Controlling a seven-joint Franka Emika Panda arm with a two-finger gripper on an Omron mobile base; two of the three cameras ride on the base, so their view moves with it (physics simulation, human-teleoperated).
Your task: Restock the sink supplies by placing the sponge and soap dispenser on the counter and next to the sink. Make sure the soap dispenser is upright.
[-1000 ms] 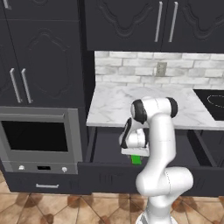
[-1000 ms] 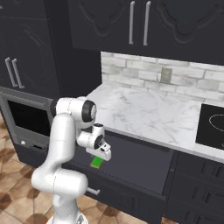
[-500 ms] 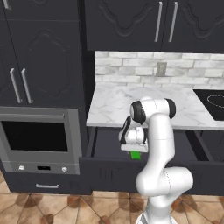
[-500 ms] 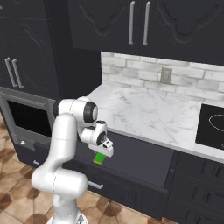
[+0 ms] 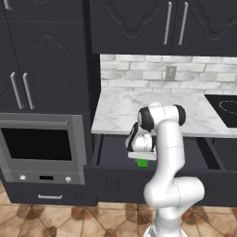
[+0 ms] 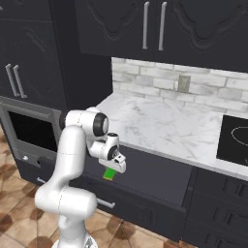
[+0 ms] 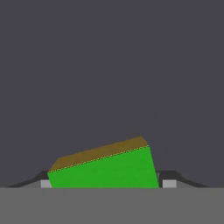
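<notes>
The green sponge (image 7: 105, 168), with its yellowish layer on top in the hand view, lies in the open dark drawer (image 5: 111, 152) below the marble counter (image 5: 139, 111). My gripper (image 7: 107, 183) reaches down into the drawer, and its two fingertips (image 7: 46, 183) press against the sponge's long sides. From the base views the sponge (image 5: 142, 162) (image 6: 110, 174) peeks out green just under the gripper (image 5: 141, 155) (image 6: 116, 167). The soap dispenser and the sink are out of view.
The drawer (image 6: 155, 174) stands pulled out under the counter (image 6: 160, 126). A black cooktop (image 5: 224, 109) is set into the counter at the right. A wall oven (image 5: 37, 143) sits to the left, with dark cabinets above.
The fingers have drawn in from wide open onto the sponge's sides. The hand has risen slightly in the drawer.
</notes>
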